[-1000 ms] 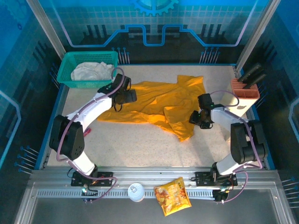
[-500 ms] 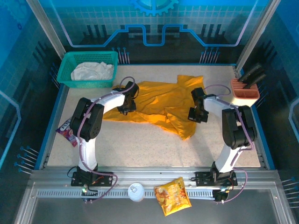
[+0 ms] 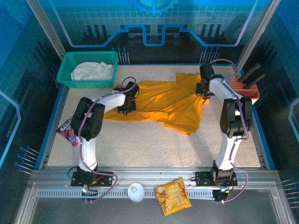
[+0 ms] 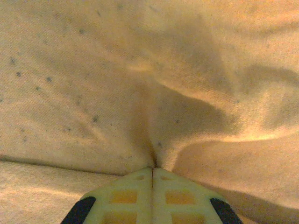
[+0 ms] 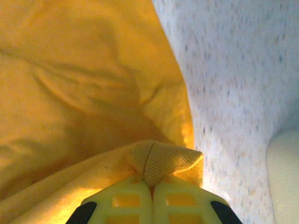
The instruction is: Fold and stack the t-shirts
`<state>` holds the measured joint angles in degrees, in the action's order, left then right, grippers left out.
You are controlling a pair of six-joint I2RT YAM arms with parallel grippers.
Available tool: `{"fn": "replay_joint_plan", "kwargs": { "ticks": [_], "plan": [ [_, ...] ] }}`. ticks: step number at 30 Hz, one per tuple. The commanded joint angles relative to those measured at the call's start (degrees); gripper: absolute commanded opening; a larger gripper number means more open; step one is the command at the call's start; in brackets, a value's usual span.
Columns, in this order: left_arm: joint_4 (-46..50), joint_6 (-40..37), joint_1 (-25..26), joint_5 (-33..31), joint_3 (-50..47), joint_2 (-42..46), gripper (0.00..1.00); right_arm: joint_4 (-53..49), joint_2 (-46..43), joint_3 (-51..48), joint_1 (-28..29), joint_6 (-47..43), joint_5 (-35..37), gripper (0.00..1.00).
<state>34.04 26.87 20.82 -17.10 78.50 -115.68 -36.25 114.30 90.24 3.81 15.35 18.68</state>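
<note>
**Speckled table, blue-lit cell: both end effectors closed on the mustard shirt**

Speckled pale table [image 3: 140, 144], walled by glowing blue panels. Your two arms reach in from the near rail.

- Mustard t-shirt [image 3: 161, 100]: lies rumpled across the far middle of the table, not folded. One lobe trails toward the near side, right of centre. The far right corner is bunched up at your right arm's wrist.
- Left end effector [image 4: 153, 171]: down on the shirt's left part. In the left wrist view you see the two pale fingers pressed flat together, with a ridge of mustard cloth drawn up into the seam between the tips. Creases fan away from that pinch.
- Right end effector [image 5: 152, 185]: at the shirt's far right edge, close to the table's back right corner. Fingers are pressed together there too, and a small roll of ribbed hem pokes out just above the tips. Bare table shows to the right of the cloth edge in that view.
- Off-white t-shirt [image 3: 92, 71]: crumpled inside the teal mesh basket [image 3: 67, 59] at the far left corner, apart from the mustard shirt.
- Orange holder [image 3: 246, 93]: sits at the right edge with dark handles sticking up, just beside your right arm.
- Purple packet [image 3: 67, 130]: lies at the left edge, by the left arm's elbow.
- Snack packet [image 3: 172, 196] and a round white lid [image 3: 136, 192]: both rest on the metal rail in front of the arm bases, off the table.
</note>
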Motion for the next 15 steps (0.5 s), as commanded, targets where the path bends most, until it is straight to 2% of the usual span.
{"fn": "replay_joint_plan", "kwargs": {
  "ticks": [1, 5, 7, 9, 12, 15],
  "plan": [
    [3.06, -1.01, -0.16, -0.19, -0.7, -2.12, 0.0, -2.19, 5.18, 4.66, -1.09, -4.54, 3.12, 0.0],
    [2.96, -1.12, -0.08, 0.13, -0.94, -1.1, 0.0, -2.99, 8.51, 8.96, -1.01, -5.48, 4.23, 0.02],
    [2.74, -1.29, 0.05, 0.36, -1.23, -0.16, 0.0, -4.35, 8.55, 9.63, -1.08, -4.69, 3.7, 0.21],
    [2.36, -1.44, 0.25, 0.46, -1.71, 1.15, 0.0, -4.84, 6.69, 7.9, -0.94, -3.18, 2.7, 0.33],
    [1.85, -1.58, 0.78, 0.77, -2.57, 4.04, 0.02, -3.54, 0.4, 1.03, -0.24, -0.4, 0.01, 0.44],
    [1.82, -1.87, 1.46, 0.79, -2.89, 7.61, 0.12, -2.33, -7.52, -8.08, 1.68, 2.34, -1.66, 0.47]
  ]
}}
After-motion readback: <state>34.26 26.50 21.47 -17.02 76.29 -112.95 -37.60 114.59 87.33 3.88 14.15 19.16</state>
